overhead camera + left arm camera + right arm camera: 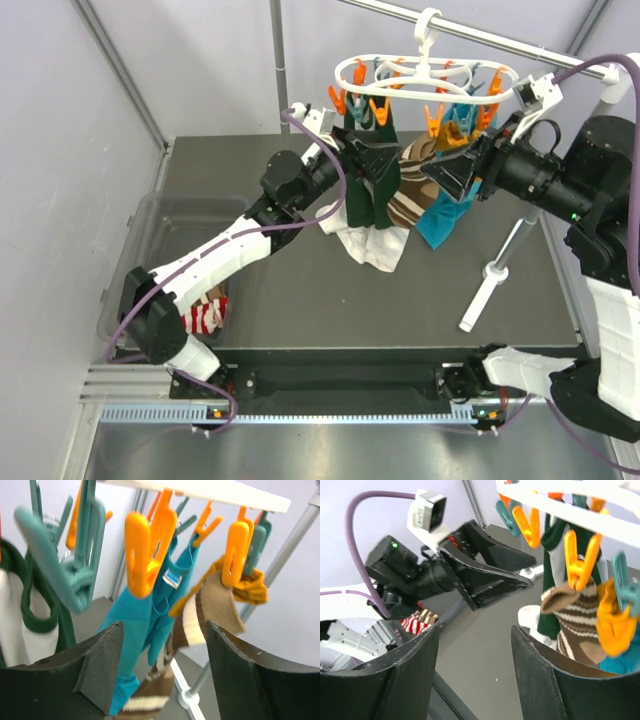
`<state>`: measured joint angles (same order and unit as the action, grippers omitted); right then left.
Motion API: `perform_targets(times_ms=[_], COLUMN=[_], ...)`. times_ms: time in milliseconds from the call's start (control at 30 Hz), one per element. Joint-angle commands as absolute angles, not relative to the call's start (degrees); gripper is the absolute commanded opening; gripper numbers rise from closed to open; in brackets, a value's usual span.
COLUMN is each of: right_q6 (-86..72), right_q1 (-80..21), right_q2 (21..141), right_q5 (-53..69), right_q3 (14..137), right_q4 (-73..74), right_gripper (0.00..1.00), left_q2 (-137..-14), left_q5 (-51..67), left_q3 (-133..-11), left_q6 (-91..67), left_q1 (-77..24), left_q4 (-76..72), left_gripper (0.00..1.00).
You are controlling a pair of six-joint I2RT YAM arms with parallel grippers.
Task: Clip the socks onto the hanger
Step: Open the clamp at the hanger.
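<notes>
The white oval hanger hangs from the rail with orange and teal clips. Clipped to it are a green-and-white sock, a brown-and-cream striped sock, a teal sock and a mustard sock. My left gripper is open and empty beside the hung socks; in its wrist view it faces the teal sock, the striped sock and an orange clip. My right gripper is open and empty, right of the striped sock. A red-and-white sock lies in the bin.
A clear plastic bin stands at the table's left edge. The grey rail runs across the back, with its pole and white foot at the right. Both arms crowd the space under the hanger.
</notes>
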<state>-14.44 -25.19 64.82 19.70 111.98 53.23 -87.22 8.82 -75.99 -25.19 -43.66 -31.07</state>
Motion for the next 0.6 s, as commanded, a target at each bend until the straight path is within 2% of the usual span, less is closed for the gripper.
perform_targets(times_ms=[0,133,267,433,567], right_q6=[-14.1,-14.0,-13.9,-14.1,-14.2], right_q1=[-26.0,-29.6,-33.9,-35.1,-35.7], right_q2=[67.9,71.7,74.6,76.0,76.9], right_q5=[22.9,20.1,11.3,9.1,5.9], right_q3=[115.8,120.5,123.1,123.4,123.5], right_q4=[54.3,55.2,55.0,53.4,52.8], right_gripper=[0.59,0.59,0.59,0.57,0.54], left_q2=[-89.0,-91.3,-92.3,-92.9,-93.1], left_q5=[6.7,6.5,6.2,5.5,5.4], left_q3=[-80.7,-83.8,-85.3,-86.7,-86.8], left_q6=[-21.4,-21.4,-21.4,-20.8,-20.9], left_q1=[-43.8,-43.3,-43.2,-43.0,-42.5], left_q4=[-34.8,-35.3,-35.5,-34.6,-35.1], left_gripper=[0.72,0.71,0.67,0.62,0.51])
